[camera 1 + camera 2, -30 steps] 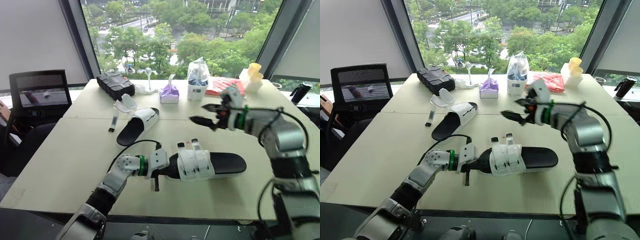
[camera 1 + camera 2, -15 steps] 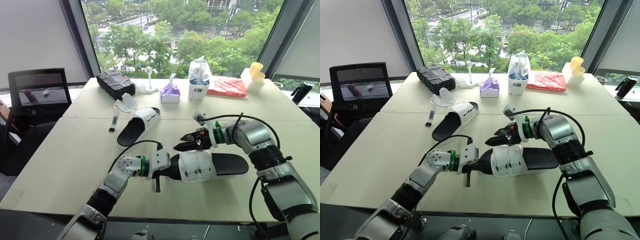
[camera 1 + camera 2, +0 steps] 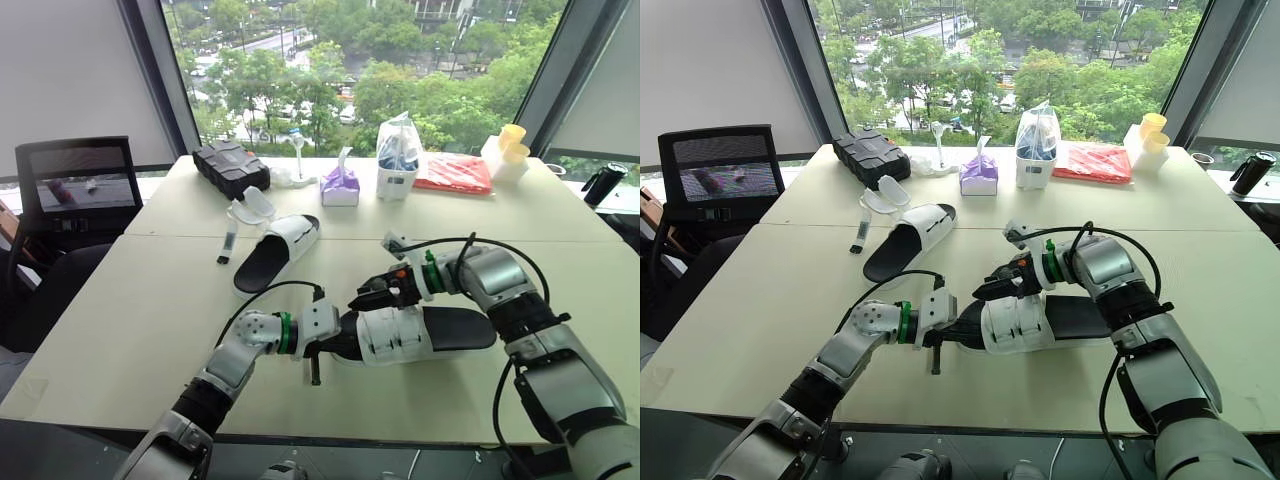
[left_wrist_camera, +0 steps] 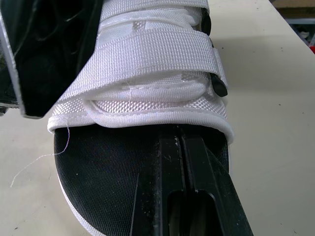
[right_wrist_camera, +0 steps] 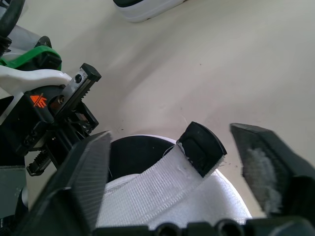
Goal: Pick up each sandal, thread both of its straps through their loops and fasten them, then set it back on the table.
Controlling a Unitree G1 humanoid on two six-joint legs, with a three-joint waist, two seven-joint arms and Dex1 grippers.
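Observation:
The near sandal (image 3: 455, 328), black-soled with two white straps (image 3: 393, 335), lies at the table's front. My left gripper (image 3: 325, 338) is shut on its toe end; one finger (image 4: 183, 189) lies along the footbed up to the straps (image 4: 157, 64). My right gripper (image 3: 358, 297) hovers open just over the straps, its fingers either side of a strap's black tab (image 5: 202, 147). The second sandal (image 3: 275, 250) rests farther back on the left, with small loose items lying beside it.
Along the far edge of the table (image 3: 120, 320) stand a black case (image 3: 230, 168), a purple tissue pack (image 3: 340, 187), a clear bag (image 3: 397, 155), a red packet (image 3: 452, 172) and yellow cups (image 3: 508, 145). A chair (image 3: 75, 185) sits at the left.
My right gripper has come down and leftward from above the table to the near sandal's straps, then edged closer. The left gripper and sandal have stayed put.

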